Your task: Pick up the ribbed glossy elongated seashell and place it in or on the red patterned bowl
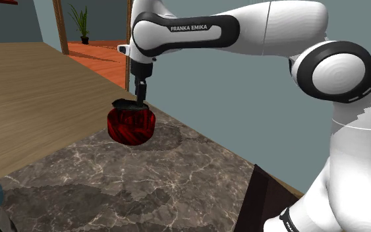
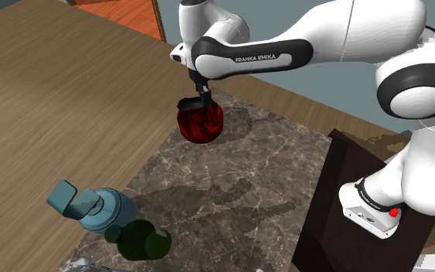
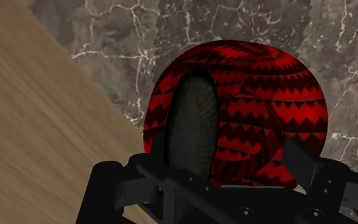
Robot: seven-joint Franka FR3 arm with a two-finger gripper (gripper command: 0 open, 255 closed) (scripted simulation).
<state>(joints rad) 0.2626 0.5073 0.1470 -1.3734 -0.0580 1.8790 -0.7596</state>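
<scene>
Well, starting at the left of the wrist view, a wooden surface [image 3: 37, 127] takes the left side, and the marbled desk [image 3: 120, 38] begins at its edge. Next comes one black finger [image 3: 107, 184] of the claw [image 1: 140, 103]. After it is the seashell [image 3: 193, 124], a dark, finely ribbed, elongated thing standing on end against the left inside of the red bowl [image 3: 266, 102] with its black zigzag bands. Further right, the other finger [image 3: 303, 162] crosses the bowl's lower right. The two fingers stand wide apart with the shell between them, and neither appears to touch it, so the claw grips nothing.

In the shoulder view the bowl sits left of centre, close to where desk meets wood. The shell's dark end juts over the rim toward the frame's left, and the claw points down directly above.

In the second exterior view a teal container [image 2: 84, 205] and a dark green bottle [image 2: 142, 239] stand at the lower left, well apart from the bowl in the upper middle. The dark stand [image 2: 347, 178] is at the right.

The step in hand looks like the release that ends the placing. The shell seems delivered, though it leans on the rim rather than lying flat. The next move calls for a straight lift with the fingers held apart, so that neither catches the shell's raised end or nudges the bowl toward the desk's edge.
</scene>
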